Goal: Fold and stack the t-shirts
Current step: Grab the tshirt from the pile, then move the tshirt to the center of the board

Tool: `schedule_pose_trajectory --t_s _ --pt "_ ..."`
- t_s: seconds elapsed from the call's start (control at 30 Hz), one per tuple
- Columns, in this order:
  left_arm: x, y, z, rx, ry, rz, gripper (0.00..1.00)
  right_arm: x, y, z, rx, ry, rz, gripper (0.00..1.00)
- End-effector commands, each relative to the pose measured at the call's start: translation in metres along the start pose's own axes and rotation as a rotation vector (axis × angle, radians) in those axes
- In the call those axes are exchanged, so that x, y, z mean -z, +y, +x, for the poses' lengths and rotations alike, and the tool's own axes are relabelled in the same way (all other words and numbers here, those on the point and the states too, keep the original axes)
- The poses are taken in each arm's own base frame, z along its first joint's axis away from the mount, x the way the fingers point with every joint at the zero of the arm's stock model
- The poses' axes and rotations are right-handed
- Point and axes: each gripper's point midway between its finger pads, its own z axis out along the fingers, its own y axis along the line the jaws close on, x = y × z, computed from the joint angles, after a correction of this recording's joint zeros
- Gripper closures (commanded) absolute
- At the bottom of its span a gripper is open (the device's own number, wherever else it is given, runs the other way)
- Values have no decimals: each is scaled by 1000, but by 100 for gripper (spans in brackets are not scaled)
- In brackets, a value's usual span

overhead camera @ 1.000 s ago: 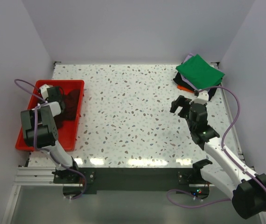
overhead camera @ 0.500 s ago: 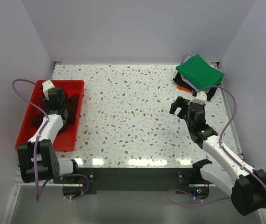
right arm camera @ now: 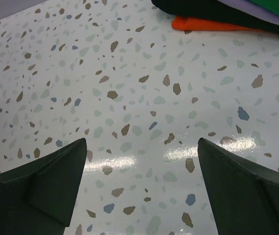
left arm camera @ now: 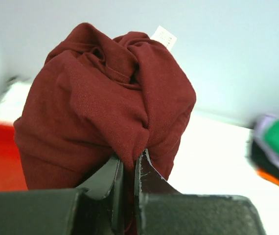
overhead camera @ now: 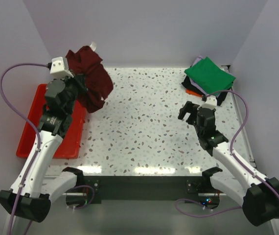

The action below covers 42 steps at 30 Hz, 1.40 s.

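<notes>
Maroon t-shirt (left arm camera: 105, 98) bunched in left pincer (left arm camera: 129, 159), white tag (left arm camera: 164, 37) unreadable, right pincer (right arm camera: 142, 142) wide

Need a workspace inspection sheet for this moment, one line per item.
Surface: speckled table, bare in the middle.
Job's things: maroon t-shirt bunched and lifted off the table, far left. Folded stack at the far right corner with the green t-shirt on top; edges of the black t-shirt, orange t-shirt and lavender t-shirt show beneath it.
Clutter: red tray at the left edge, partly hidden by the left arm.
Grippers: left gripper shut on the maroon t-shirt. Right gripper open, over bare table near the stack.
Cables: purple cable loops off the left arm and another off the right arm; both are clear of the cloth.
Surroundings: plain white walls.
</notes>
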Motion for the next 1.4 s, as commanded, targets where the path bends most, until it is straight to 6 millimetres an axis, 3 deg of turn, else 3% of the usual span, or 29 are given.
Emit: schedule_pose_trajectory --t_s 0.0,0.03,0.13,0.2,0.23,0.33,0.43,0.5,0.57,0.6,0.67,0.7,0.77,0.9,1.07,1.17,1.37 --pt "14 -77 -45 3 -71 337 100 2 1 -21 -15 -58 14 1" --pt "14 -86 -44 4 -65 368 100 4 1 -24 -19 -65 10 1" --pt "8 -120 -12 -15 29 485 100 8 2 -25 -25 -68 6 1" --pt "0 -135 27 -30 113 532 94 11 1 -27 -30 -72 5 1" --pt "-4 -140 36 -32 115 549 74 12 1 -28 -31 -71 7 1" --pt "-33 -126 111 -51 249 479 31 13 0 -26 -37 -56 14 1" --pt "-54 -96 161 -93 345 319 23 13 -3 -18 -21 -15 29 1" --pt "-58 -83 190 -116 404 268 22 13 -4 -14 -18 3 35 1" --pt "-54 -81 189 -97 368 270 22 13 2 -9 -19 20 -6 1" --pt "-45 -73 204 -88 391 265 22 12 8 -4 -18 37 -37 1" --pt "-34 -76 196 -49 341 294 22 10 10 3 -21 47 -59 1" --pt "-25 -68 213 -35 371 288 22 9 10 9 -19 65 -66 1" --pt "-13 -69 213 -12 354 318 23 5 14 16 -20 82 -85 1" --pt "15 -55 250 -10 438 315 28 -5 19 38 -12 154 -112 2" --pt "46 -60 274 6 479 357 34 -9 25 60 -4 222 -140 2" --pt "70 -66 300 -8 547 387 34 -6 30 65 -8 226 -162 2" --pt "92 -75 333 -16 635 422 35 -3 29 75 -6 245 -169 2"
